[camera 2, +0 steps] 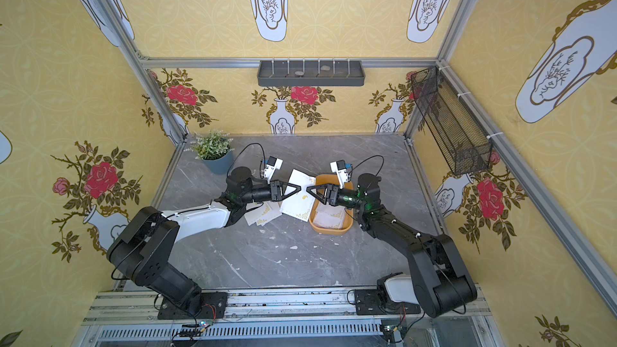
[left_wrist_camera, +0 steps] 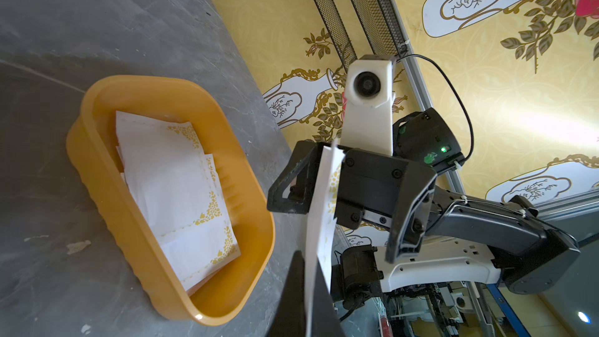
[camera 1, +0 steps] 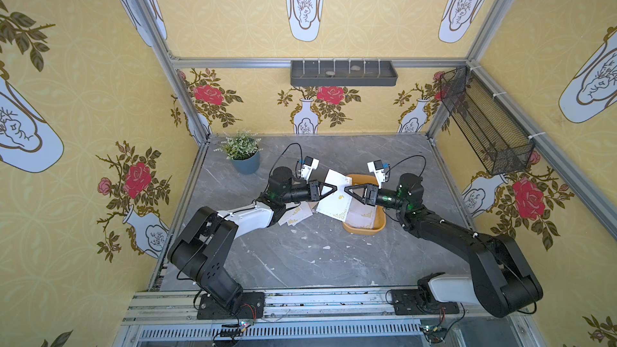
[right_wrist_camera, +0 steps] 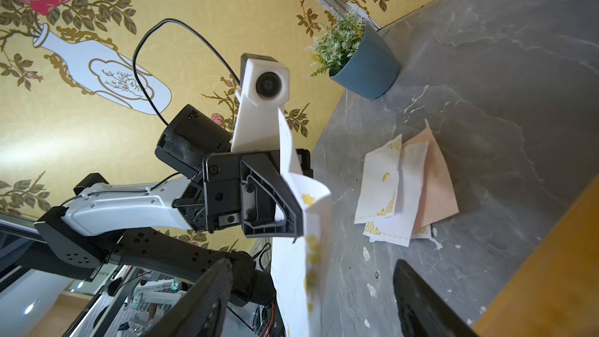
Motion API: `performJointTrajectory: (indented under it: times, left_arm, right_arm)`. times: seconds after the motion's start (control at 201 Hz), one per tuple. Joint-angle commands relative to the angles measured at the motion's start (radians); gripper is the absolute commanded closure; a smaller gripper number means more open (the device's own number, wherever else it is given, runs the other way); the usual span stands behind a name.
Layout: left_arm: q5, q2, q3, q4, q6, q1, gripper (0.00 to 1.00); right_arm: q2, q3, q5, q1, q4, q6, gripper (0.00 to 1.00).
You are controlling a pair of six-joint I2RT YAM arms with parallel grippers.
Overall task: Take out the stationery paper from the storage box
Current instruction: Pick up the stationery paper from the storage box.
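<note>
My left gripper [camera 1: 336,189] [camera 2: 299,189] [left_wrist_camera: 306,303] is shut on the edge of one white sheet of stationery paper [camera 1: 335,206] [left_wrist_camera: 319,222] [right_wrist_camera: 291,270] with gold corners. It holds the sheet in the air beside the mustard-yellow storage box [camera 1: 365,228] [camera 2: 330,230] [left_wrist_camera: 107,92]. Facing it tip to tip, my right gripper [camera 1: 345,190] [camera 2: 307,190] [right_wrist_camera: 312,265] is open, with one finger on each side of that sheet. More sheets [left_wrist_camera: 175,183] lie in the box. A loose pile of sheets [camera 1: 295,216] [right_wrist_camera: 405,189], white and pale pink, lies on the table under my left arm.
A potted plant [camera 1: 243,155] [right_wrist_camera: 359,56] stands at the table's back left. On the back wall hangs a dark grey shelf [camera 1: 344,73], and a black mesh basket [camera 1: 484,121] on the right wall. Small paper scraps [camera 1: 325,248] dot the grey table.
</note>
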Motion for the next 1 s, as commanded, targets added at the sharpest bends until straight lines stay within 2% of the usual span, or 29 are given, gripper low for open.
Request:
performJointTrajectory:
  times: [0.0, 0.114, 0.264, 0.433, 0.543, 0.747, 0.991]
  left_arm:
    - [0.005, 0.01, 0.003, 0.046, -0.008, 0.001, 1.0]
    - [0.001, 0.01, -0.001, 0.046, -0.009, 0.001, 1.0]
    - [0.0, 0.014, -0.005, 0.046, -0.012, 0.006, 1.0]
    - [-0.003, 0.01, -0.021, 0.045, -0.015, 0.017, 1.0]
    - [-0.003, 0.013, -0.027, 0.046, -0.017, 0.024, 1.0]
    - [-0.001, 0.019, -0.033, 0.046, -0.017, 0.03, 1.0]
    - [-0.004, 0.022, -0.039, 0.043, -0.018, 0.034, 1.0]
  right_arm:
    - [0.064, 0.021, -0.029, 0.018, 0.201, 0.06, 0.28]
    - [0.145, 0.025, -0.052, 0.018, 0.368, 0.147, 0.44]
    - [0.202, 0.027, -0.066, 0.017, 0.468, 0.201, 0.6]
    - [0.157, 0.014, -0.055, -0.001, 0.421, 0.178, 0.74]
    - [0.11, 0.015, -0.045, -0.009, 0.328, 0.127, 0.84]
    - [0.045, 0.015, -0.029, -0.019, 0.219, 0.072, 0.91]
    - [0.035, 0.021, -0.017, -0.019, 0.167, 0.045, 0.97]
